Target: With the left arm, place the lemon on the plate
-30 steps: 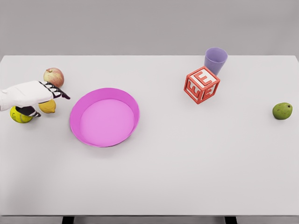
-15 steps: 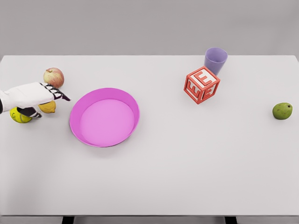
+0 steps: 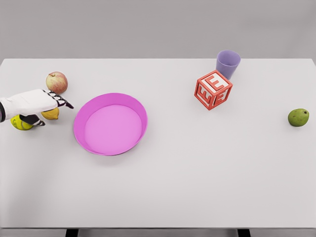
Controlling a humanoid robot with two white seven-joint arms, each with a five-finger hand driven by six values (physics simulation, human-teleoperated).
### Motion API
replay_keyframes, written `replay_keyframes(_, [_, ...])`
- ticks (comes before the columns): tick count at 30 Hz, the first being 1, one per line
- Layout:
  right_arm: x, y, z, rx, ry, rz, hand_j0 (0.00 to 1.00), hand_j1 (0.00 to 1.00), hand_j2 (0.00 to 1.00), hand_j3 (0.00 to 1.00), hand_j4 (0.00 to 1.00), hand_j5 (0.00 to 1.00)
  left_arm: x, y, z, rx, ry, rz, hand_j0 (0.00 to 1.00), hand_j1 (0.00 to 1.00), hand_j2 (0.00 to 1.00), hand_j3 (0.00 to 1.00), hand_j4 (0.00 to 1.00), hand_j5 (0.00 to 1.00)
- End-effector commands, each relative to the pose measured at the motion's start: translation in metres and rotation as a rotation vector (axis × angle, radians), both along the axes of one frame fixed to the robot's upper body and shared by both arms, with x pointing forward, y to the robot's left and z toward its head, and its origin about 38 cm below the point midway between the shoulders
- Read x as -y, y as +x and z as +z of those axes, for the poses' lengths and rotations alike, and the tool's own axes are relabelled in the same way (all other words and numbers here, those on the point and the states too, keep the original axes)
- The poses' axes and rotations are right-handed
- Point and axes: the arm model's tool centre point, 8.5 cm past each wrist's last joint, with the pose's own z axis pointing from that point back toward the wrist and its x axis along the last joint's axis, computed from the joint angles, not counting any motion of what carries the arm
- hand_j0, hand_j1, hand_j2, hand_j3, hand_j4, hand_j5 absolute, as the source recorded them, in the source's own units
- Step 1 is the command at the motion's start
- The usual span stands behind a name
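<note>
Lemon (image 3: pixel 51 114) lying on the white table (image 3: pixel 197 173), left of the pink plate (image 3: pixel 110 123) and well apart from its rim, mostly hidden beneath the left hand (image 3: pixel 34 102). Not yet lifted, judging from its resting on the tabletop; grasping, carrying and setting down on the plate all remaining. Plate holding nothing. Left hand reaching in from the left edge, palm down, hovering low over the lemon, fingers (image 3: pixel 61 101) extending straight toward the plate and relaxed rather than curled, holding nothing as far as can be told. Thumb dropping beside a yellow-green ball (image 3: pixel 20 123) just left of the lemon. Red apple (image 3: pixel 57 82) sitting just behind. Right arm not showing anywhere.
</note>
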Motion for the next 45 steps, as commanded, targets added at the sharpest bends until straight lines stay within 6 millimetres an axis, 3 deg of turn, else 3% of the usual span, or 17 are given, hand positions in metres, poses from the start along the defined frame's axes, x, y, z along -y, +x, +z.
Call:
replay_keyframes(1, [0.000,0.000,0.000,-0.001,0.001,0.000,1.00,1.00,1.00,1.00,1.00,1.00,-0.003,0.000,-0.002,-0.008,-0.004,0.012,0.88,0.88,0.88,0.88,0.88,0.88])
replay_keyframes(11, [0.000,0.000,0.000,0.001,0.000,-0.001,1.00,1.00,1.00,1.00,1.00,1.00,0.000,0.006,-0.005,-0.005,-0.001,0.018,0.87,0.87,0.87,0.87,0.87,0.87])
replay_keyframes(13, [0.000,0.000,0.000,-0.001,0.001,0.000,1.00,1.00,1.00,1.00,1.00,1.00,0.000,0.006,-0.006,-0.007,-0.002,0.019,0.83,0.83,0.83,0.83,0.83,0.83])
replay_keyframes(45, [0.000,0.000,0.000,-0.001,0.001,0.000,1.00,1.00,1.00,1.00,1.00,1.00,-0.013,0.008,-0.012,-0.029,0.003,0.059,0.83,0.83,0.83,0.83,0.83,0.83])
